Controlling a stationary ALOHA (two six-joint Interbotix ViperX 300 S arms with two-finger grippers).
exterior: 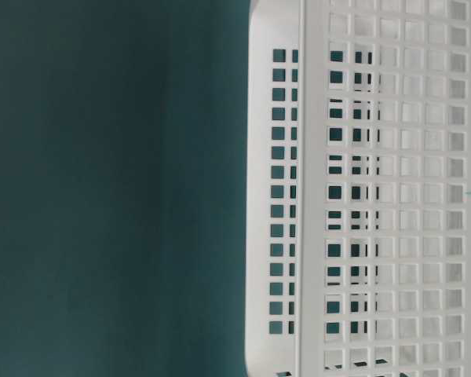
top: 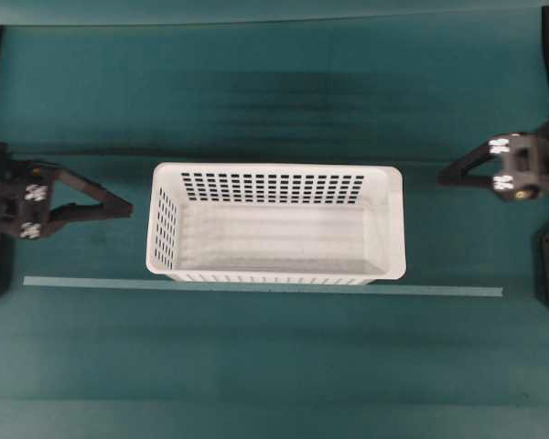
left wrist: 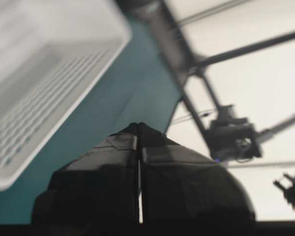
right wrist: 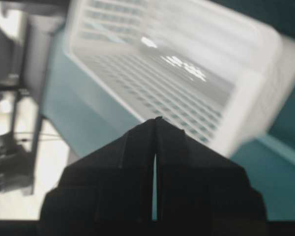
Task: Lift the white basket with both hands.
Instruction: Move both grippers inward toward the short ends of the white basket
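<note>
White perforated rectangular plastic basket [top: 276, 224] was set on the green bench [top: 256, 366].
Left hand [top: 123, 208] and right hand [top: 445, 176] were clenched, apart from it.

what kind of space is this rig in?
Probably a lab robot workcell, not a home: a bare teal table with a tape line, one white basket, a gripper at each side, and metal frame bars behind.

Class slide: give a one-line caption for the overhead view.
White basket on green table, left gripper and right gripper shut, apart from it.
</note>
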